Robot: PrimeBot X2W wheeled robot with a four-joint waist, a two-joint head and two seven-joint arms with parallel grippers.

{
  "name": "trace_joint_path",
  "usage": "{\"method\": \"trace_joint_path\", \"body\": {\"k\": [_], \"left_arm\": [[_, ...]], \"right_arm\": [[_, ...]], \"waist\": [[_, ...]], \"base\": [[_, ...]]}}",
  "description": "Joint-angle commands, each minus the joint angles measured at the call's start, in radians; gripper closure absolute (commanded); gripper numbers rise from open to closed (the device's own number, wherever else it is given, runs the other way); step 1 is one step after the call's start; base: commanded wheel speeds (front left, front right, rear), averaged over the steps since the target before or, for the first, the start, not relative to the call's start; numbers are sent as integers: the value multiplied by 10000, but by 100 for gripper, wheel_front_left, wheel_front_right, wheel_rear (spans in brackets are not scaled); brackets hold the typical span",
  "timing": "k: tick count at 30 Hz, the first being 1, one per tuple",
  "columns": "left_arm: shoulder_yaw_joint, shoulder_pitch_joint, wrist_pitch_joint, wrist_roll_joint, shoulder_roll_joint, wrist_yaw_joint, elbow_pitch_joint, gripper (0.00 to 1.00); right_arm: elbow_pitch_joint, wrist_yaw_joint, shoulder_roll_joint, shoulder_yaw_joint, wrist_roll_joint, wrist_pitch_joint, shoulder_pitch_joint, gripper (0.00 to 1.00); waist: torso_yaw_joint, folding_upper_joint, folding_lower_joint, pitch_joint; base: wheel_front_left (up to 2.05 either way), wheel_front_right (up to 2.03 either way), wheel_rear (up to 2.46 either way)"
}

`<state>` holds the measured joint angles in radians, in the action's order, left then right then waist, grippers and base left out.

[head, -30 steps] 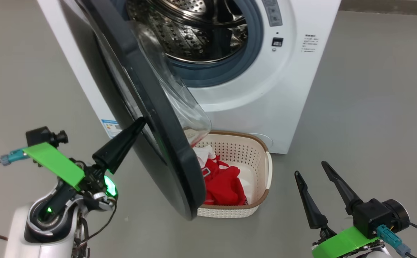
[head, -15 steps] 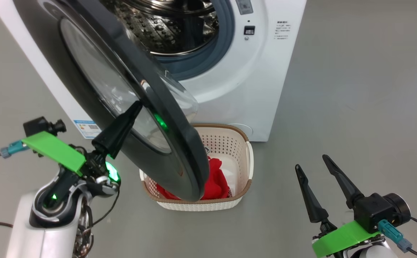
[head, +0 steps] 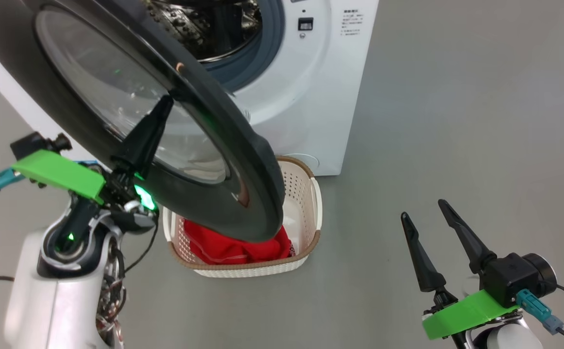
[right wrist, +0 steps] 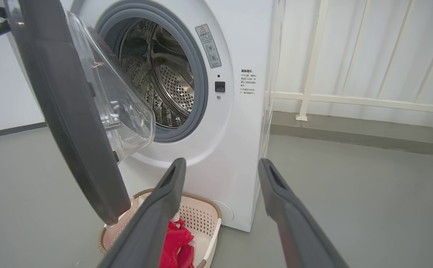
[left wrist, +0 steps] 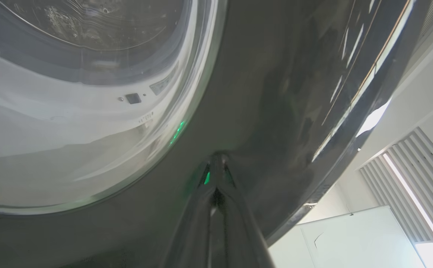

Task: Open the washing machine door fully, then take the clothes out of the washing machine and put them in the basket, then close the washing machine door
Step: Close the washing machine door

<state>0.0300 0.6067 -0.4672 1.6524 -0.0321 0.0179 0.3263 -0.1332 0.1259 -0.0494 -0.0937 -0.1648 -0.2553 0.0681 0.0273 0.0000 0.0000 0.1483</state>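
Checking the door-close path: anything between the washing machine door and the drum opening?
Nothing visible in the gap. The drum opening looks empty. The basket with red clothes sits below the washing machine door at its lower edge, clearance unclear.

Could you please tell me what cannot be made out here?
Head view: the washing machine door hides most of the clothes and much of the basket.
Head view: the top of the washing machine is cut off by the upper edge.
Right wrist view: the door's glass covers part of the drum; the label print is too small to read.
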Motion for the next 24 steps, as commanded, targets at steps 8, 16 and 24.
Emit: {"method": "trace_joint_path", "body": {"k": [8, 16, 24], "left_arm": [[-110, 1263, 831, 58, -181, 319, 144, 100], [-503, 2115, 1235, 122, -181, 521, 536, 100], [-833, 2898, 1603, 225, -181, 764, 1026, 100]], "right_arm": [[362, 48, -9, -205, -36, -64, 548, 0], [412, 48, -9, -218, -23, -65, 757, 0], [450, 48, -9, -239, 70, -65, 950, 0]], "waist": [[-482, 0, 0, 601], [-658, 0, 0, 1078], [-732, 0, 0, 1571]], "base": [[0, 0, 0], [0, 0, 0], [0, 0, 0]]}}
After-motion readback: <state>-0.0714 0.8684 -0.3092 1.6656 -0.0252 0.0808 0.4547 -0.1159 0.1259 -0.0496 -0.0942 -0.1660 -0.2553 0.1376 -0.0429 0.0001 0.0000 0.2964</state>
